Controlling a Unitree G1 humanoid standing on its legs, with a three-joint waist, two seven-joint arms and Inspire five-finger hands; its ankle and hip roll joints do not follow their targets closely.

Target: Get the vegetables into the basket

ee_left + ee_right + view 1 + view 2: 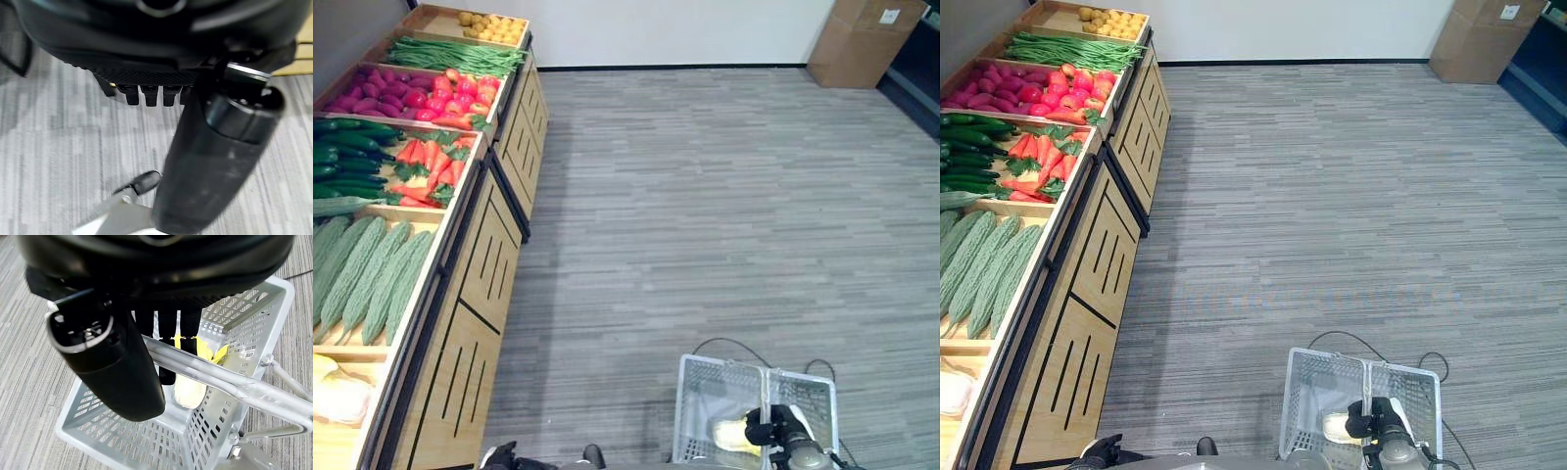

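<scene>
A light grey plastic basket [702,384] hangs low at the right, over the grey floor. My right hand [787,432] is shut on its metal handle [215,377], fingers [166,340] curled over the bar and the thumb beside it. Inside the basket lies a pale yellow cabbage [190,390]. My left hand [499,456] hangs at the bottom left beside the wooden stand, fingers [149,95] relaxed and holding nothing. The stand [480,294] carries bitter gourds [367,274], carrots [431,166], cucumbers [342,157], tomatoes [455,98] and more pale cabbages [337,392].
Further back the stand holds purple sweet potatoes [367,93], green beans [450,54] and potatoes [494,27]. A cardboard box [867,39] stands at the far right by the white wall. Grey carpet spreads between the stand and the box.
</scene>
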